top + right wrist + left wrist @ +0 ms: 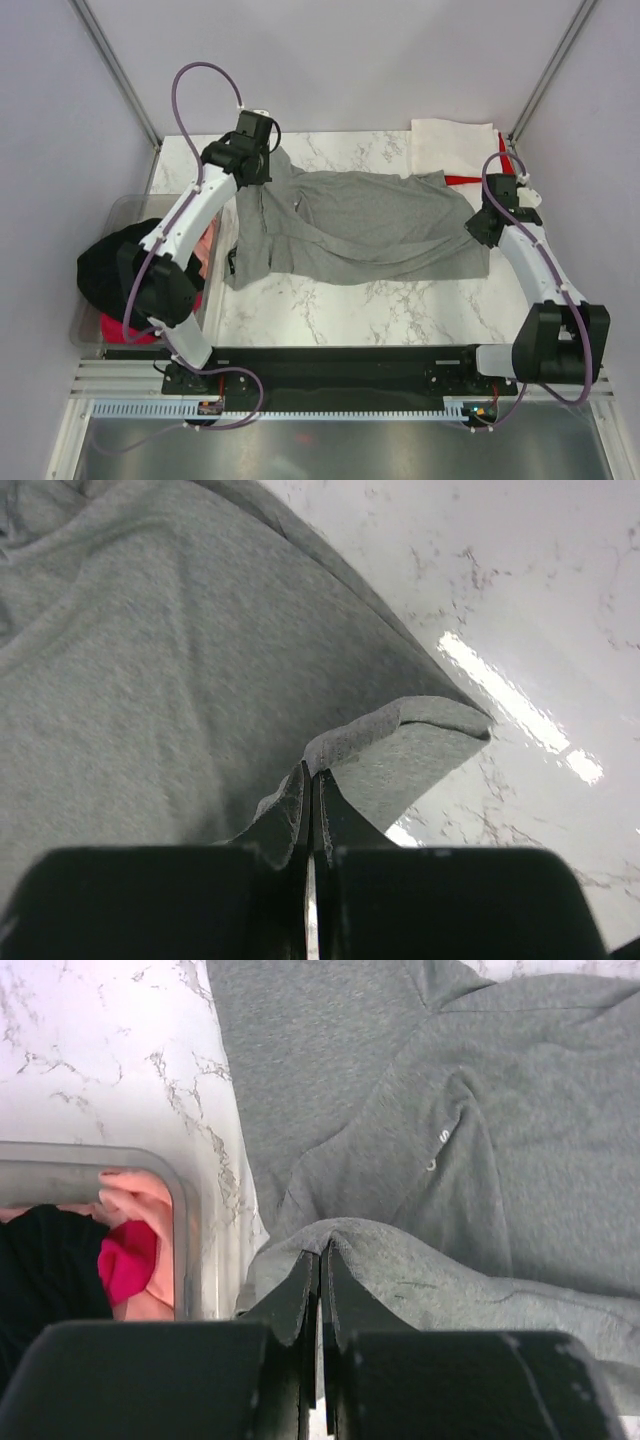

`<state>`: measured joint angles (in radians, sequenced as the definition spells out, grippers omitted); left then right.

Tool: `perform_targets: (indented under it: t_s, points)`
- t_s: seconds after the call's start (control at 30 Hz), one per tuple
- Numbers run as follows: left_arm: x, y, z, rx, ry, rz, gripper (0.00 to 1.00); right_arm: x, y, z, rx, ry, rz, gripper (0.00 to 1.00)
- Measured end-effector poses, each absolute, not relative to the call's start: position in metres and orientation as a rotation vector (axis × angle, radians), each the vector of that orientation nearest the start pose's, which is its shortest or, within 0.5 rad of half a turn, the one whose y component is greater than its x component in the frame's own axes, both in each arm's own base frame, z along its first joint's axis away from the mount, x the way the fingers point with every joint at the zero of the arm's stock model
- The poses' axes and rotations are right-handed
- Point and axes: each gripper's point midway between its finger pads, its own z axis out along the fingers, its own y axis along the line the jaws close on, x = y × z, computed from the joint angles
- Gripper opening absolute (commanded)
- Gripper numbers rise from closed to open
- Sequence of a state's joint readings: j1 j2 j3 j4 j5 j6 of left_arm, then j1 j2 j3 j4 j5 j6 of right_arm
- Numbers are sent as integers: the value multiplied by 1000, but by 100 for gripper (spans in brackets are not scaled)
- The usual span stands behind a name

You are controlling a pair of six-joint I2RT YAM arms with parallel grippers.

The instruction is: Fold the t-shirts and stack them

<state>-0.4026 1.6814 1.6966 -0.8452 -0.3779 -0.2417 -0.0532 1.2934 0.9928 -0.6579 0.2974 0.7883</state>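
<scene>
Two grippers hold one grey t-shirt (360,225), which lies spread and rumpled across the middle of the marble table (350,300). The left gripper (320,1260) is closed tight on a raised fold of the shirt's edge at the far left, just beside the clear tub (100,1150). The shirt's small white logo (440,1145) shows beyond that fold. The right gripper (310,780) is clamped on a turned-up corner at the shirt's right side, with bare table just past it.

From above, the left gripper (265,175) and right gripper (478,222) sit at opposite ends of the shirt. The left arm reaches over the tub (130,210) and covers part of what it holds: a black t-shirt (110,265), a pink t-shirt (208,245) and some red cloth (130,325). In the far right corner lies a folded white t-shirt (455,145) with a red t-shirt (470,180) showing at its near edge, partly hidden by the right wrist.
</scene>
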Motion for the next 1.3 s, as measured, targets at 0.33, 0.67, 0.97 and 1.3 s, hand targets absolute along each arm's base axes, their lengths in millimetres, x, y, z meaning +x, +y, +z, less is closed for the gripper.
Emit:
perform_targets:
  t_s: [0.33, 0.67, 0.97, 1.3]
  points:
    - [493, -110, 161, 46, 2512, 164, 76, 378, -41, 75, 1075, 2334, -29, 94]
    - [379, -99, 160, -90, 2616, -25, 78, 326, -67, 109, 1107, 2187, 75, 84]
    - [270, -86, 114, -361, 2565, -193, 79, 259, -37, 44, 1180, 2321, 207, 73]
    - [253, -85, 52, -554, 2614, -198, 79, 276, -36, 24, 1180, 2323, 272, 53]
